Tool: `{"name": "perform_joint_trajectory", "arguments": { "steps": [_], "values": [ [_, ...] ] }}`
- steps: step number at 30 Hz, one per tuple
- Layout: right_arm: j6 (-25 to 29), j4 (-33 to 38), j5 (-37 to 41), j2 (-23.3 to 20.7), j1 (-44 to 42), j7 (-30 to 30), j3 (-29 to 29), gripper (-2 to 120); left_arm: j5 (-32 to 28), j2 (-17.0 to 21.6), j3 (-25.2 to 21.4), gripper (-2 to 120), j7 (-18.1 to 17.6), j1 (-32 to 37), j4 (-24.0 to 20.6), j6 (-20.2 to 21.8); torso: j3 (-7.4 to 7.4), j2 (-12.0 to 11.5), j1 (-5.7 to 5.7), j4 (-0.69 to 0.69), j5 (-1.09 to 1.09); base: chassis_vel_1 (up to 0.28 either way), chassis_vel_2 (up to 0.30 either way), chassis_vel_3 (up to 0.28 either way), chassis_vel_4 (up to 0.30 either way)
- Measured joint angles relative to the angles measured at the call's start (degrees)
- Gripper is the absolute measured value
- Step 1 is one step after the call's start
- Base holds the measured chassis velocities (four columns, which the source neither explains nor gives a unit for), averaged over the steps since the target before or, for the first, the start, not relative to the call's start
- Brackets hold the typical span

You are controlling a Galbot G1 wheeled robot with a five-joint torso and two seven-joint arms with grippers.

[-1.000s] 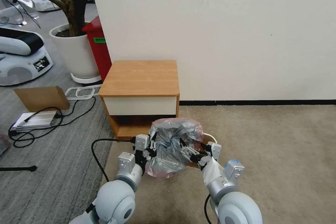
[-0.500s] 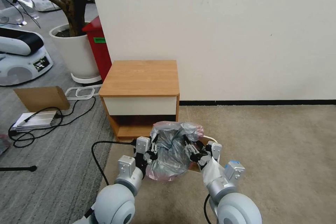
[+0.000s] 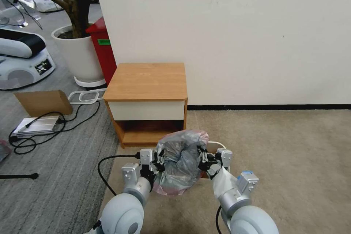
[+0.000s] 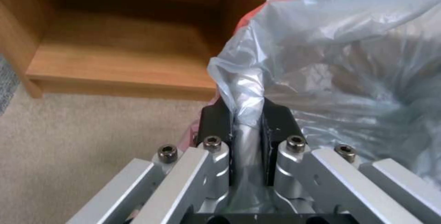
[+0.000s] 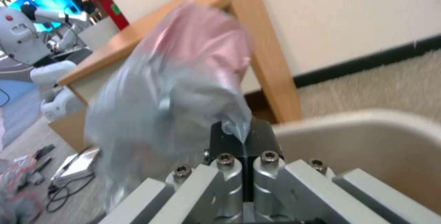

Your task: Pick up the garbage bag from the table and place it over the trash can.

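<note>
Left gripper (image 3: 158, 161) at nine o'clock and right gripper (image 3: 203, 161) at three pinch the garbage bag (image 3: 180, 159); its bunched mouth probably misses the trash can (image 5: 367, 141) rim

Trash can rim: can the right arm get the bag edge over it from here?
Probably yes. The right gripper is shut on the garbage bag right beside the trash can rim, with nothing between them. The left gripper pinches the opposite edge, which may limit the stretch.

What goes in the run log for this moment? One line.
left gripper: shut on garbage bag | right gripper: shut on garbage bag | bag over trash can | table bare
</note>
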Motion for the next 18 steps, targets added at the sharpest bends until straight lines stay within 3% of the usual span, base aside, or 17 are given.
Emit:
{"name": "perform_joint_trajectory", "arguments": {
  "steps": [9, 13, 18],
  "values": [
    [-4.36, 0.87, 7.77, -7.87, 5.83, -0.04, 6.48, 0, 0.32, -0.18, 0.58, 9, 0.41, -0.03, 0.36, 0.6, 0.0, 0.0, 0.0, 0.0, 0.01, 0.0, 0.0, 0.0, 0.0],
    [-8.11, -1.0, 11.96, -13.66, 10.29, 0.08, 9.35, 0, 0.64, -0.46, 0.99, 9, 1.65, -0.13, 0.39, 0.61, 0.0, 0.0, 0.0, 0.0, 0.02, 0.0, 0.0, 0.0, 0.0],
    [-12.86, -2.69, 14.36, -16.84, 14.34, 0.2, 10.08, 0, 0.79, -0.53, 1.19, 9, 2.43, 0.07, 0.26, 0.61, 0.0, 0.0, 0.0, 0.01, 0.01, 0.0, 0.0, 0.0, 0.0]
  ]
}}
